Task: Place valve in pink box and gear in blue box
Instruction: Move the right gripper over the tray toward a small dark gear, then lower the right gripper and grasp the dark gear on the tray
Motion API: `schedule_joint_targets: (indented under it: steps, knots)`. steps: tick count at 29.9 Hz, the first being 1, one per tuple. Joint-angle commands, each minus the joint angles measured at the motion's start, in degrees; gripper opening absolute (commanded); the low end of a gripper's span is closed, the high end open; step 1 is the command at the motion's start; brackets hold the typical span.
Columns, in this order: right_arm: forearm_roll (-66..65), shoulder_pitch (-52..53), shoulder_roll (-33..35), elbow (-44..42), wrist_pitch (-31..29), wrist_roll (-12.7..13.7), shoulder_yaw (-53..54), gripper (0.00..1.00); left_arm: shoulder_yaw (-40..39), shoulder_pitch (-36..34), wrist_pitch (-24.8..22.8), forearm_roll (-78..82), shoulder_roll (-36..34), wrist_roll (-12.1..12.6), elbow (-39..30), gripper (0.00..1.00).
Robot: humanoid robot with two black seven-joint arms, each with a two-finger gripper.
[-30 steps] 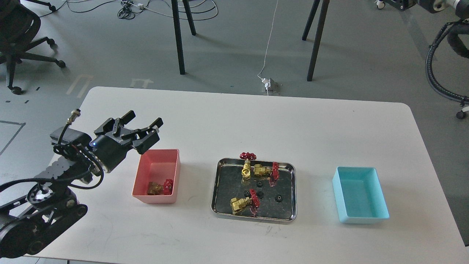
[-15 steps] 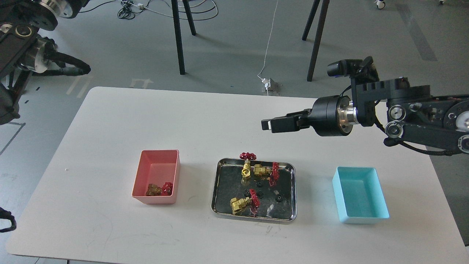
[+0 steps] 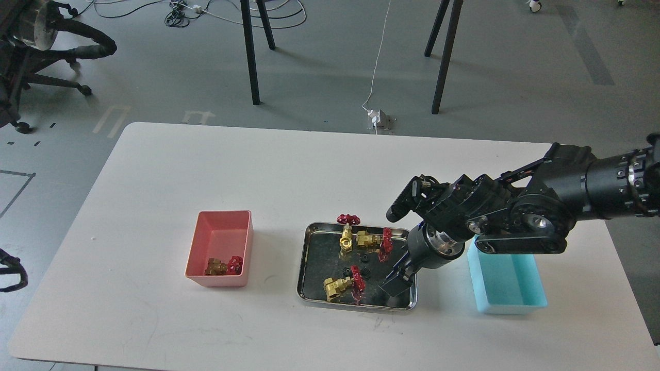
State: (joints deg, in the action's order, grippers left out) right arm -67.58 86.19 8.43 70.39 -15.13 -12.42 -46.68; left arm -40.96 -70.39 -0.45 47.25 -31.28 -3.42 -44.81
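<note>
Three valves lie in the steel tray [image 3: 309, 257]: one upright at the back [image 3: 346, 234], one beside it [image 3: 372, 240], one at the front [image 3: 341, 286]. A fourth valve [image 3: 224, 266] lies in the pink box [image 3: 221, 232]. Small black gears [image 3: 365, 256] lie mid-tray. My right gripper [image 3: 394, 281] points down into the tray's right front part, over the spot where a gear lay; its fingers are dark and I cannot tell them apart. The blue box [image 3: 510, 291] stands right of the tray, its back partly hidden by my right arm. My left gripper is out of view.
The white table's front edge runs below the boxes. My right arm's thick wrist [image 3: 490, 221] hangs over the blue box's back rim. Part of my left arm [image 3: 56, 31] shows at the top left, off the table. Chair and table legs stand on the floor behind.
My right arm has swung down from above the table's back right, and its gripper is now low over the tray's right front. The left arm has pulled away to the upper left.
</note>
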Motion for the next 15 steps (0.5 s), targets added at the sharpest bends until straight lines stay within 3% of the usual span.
schedule_joint_targets:
  steps: [1,8,15]
  knots:
    - [-0.01,-1.46,-3.33,-2.98,0.02,-1.46,-1.40,0.92,-0.09,-0.63,0.01,-0.05,-0.01,-0.01,0.16,0.99]
    - [-0.27,-3.31,-5.44,-7.46,0.36,-2.96,-2.98,0.82,-0.09,-0.89,0.28,-0.05,0.07,-0.10,0.25,0.99]
    - [-2.47,-4.80,-7.11,-9.75,1.68,-4.54,-3.60,0.78,-0.09,-0.89,0.54,-0.14,0.16,-0.10,0.33,0.99]
